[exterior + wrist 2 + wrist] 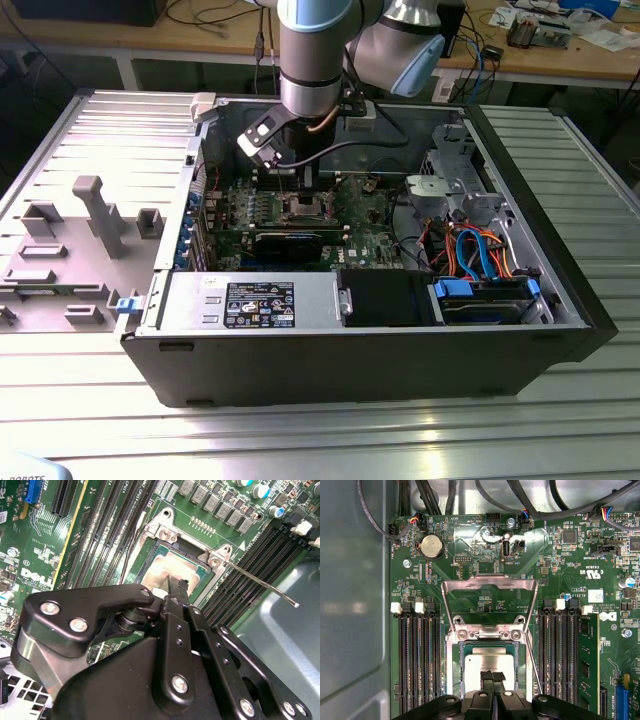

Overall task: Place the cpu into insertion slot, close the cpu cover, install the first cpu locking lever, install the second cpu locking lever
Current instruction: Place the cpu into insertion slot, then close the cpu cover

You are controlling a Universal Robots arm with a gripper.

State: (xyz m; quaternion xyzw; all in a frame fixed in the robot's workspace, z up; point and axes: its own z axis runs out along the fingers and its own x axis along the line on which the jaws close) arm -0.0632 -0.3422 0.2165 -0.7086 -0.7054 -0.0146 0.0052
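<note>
Down inside the open computer case [350, 370], low over the green motherboard [560, 560]. In the first wrist view, hand [493, 674] with fingers pressed together, pinching nothing visible — tips poised at the near edge of the cpu [490, 662], touching or just above, hard to say which. Cpu lying flat in the insertion slot [454, 662], pale face up, apparently square to the silvery rim. Cpu cover [490, 583] not yet closed: swung up and back on its hinge, open middle framing bare board. One locking lever [260, 584] unlatched in the second wrist view, jutting out across the memory slots [255, 555] towards the case wall.

Placing step judged all but done; cover and both levers not yet dealt with.

Plenty to spoil from here. Pressing down on the chip with closed tips: risk of bent contacts beneath, given any slight misfit in the slot. Dragging sideways while in contact — chip skewed or lifted out. Cover thin and probably springy, likely to slip off smooth fingertips and snap down hard, or to land on a cocked chip. Lever a slim wire, easy to miss or bend, and close beside the memory slots, so little room for a wide hand. Cables [427, 495] at the board's far edge worth keeping clear of the arm.
</note>
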